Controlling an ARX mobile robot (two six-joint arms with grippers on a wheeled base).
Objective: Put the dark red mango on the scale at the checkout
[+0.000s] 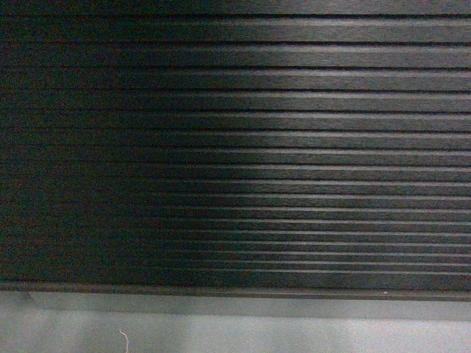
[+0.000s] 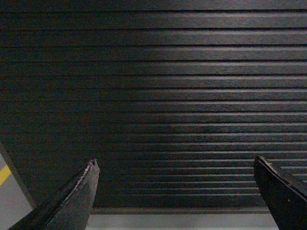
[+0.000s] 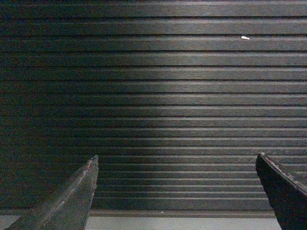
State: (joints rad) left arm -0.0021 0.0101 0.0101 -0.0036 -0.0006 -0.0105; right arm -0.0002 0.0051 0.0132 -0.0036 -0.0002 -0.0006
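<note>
Fingers (image 2: pixel 72 201) of left gripper (image 2: pixel 184 191) spread wide, nothing between them, pointed at ribbed front panel (image 2: pixel 158 96) of checkout (image 1: pixel 243 147). Fingers (image 3: pixel 72 201) of right gripper (image 3: pixel 184 191) likewise spread wide, holding nothing, facing same ribbing.

Left to right across head view: dim, shadowed ribbing at left, brighter band of light through middle and right, grey plinth (image 1: pixel 235 305) running along bottom with pale floor (image 1: pixel 221 334) below it and a thin white thread or scratch (image 1: pixel 124 340) low at left. Left wrist view: sliver of grey floor with yellow line (image 2: pixel 5 175) at far left, then dark ribbing all the way across. Right wrist view: ribbing again, with 1 small white fleck (image 3: pixel 245 38) high at right.

No dark red mango in any of 3 views; whereabouts unknown from here. No scale in sight either; counter top itself out of frame, presumably above.

Judged step: very early, search or approach phase, facing counter front with both arms low and idle. Nothing picked up, nothing placed.

Next move likely calls for raising view or arms above panel to find counter top, locating mango and scale, then choosing nearer arm for grasp. Main risk: driving or reaching blind into panel this close.
</note>
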